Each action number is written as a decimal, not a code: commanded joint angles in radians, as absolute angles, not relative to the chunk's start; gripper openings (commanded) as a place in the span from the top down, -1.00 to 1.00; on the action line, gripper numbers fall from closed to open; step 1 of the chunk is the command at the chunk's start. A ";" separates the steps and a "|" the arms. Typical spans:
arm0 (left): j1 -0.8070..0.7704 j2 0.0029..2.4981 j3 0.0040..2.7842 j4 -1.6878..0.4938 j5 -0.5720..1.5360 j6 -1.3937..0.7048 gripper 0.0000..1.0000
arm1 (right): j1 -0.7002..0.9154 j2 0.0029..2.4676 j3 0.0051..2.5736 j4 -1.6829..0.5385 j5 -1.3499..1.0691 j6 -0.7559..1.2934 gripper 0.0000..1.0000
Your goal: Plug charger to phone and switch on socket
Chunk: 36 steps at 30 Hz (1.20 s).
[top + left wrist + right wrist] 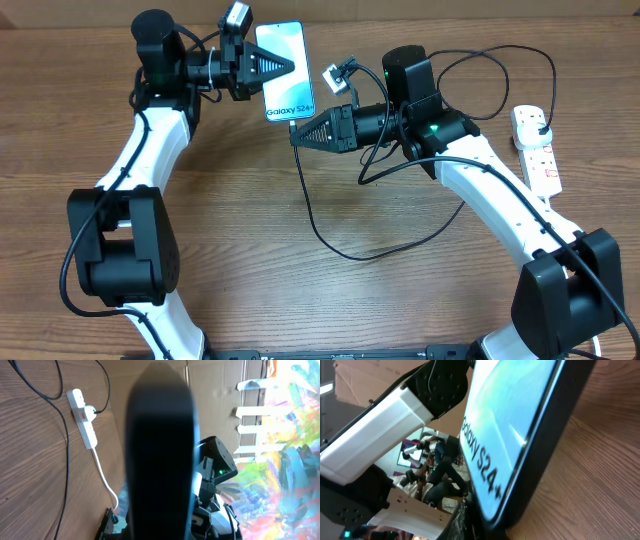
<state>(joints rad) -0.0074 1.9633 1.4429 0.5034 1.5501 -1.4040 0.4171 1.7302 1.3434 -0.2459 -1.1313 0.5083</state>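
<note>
From here the phone (160, 455) fills the middle, a dark blurred slab standing upright. On the wooden table (30, 460) to the left lies the white socket strip (84, 417) with a white plug (91, 411) in it. Its thick white cord (105, 477) trails down, and the thin charger cable (66, 460) loops beside it. Behind the phone, the other arm (220, 462) shows a green light (220, 472).
</note>
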 commanded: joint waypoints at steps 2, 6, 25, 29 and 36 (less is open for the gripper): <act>-0.021 1.929 1.464 0.513 1.571 -1.386 0.91 | 0.419 1.731 1.342 -0.236 -1.100 0.525 0.93; -0.021 1.929 1.464 0.514 1.571 -1.391 0.92 | 0.419 1.730 1.342 -0.236 -1.100 0.525 0.92; -0.021 1.929 1.464 0.514 1.579 -1.391 0.92 | 0.390 1.731 1.342 -0.237 -1.138 0.549 0.92; -0.021 1.929 1.464 0.514 1.579 -1.391 0.92 | 0.373 1.731 1.342 -0.237 -1.139 0.559 0.92; -0.021 1.929 1.464 0.514 1.578 -1.391 0.91 | 0.371 1.731 1.342 -0.236 -1.138 0.577 0.92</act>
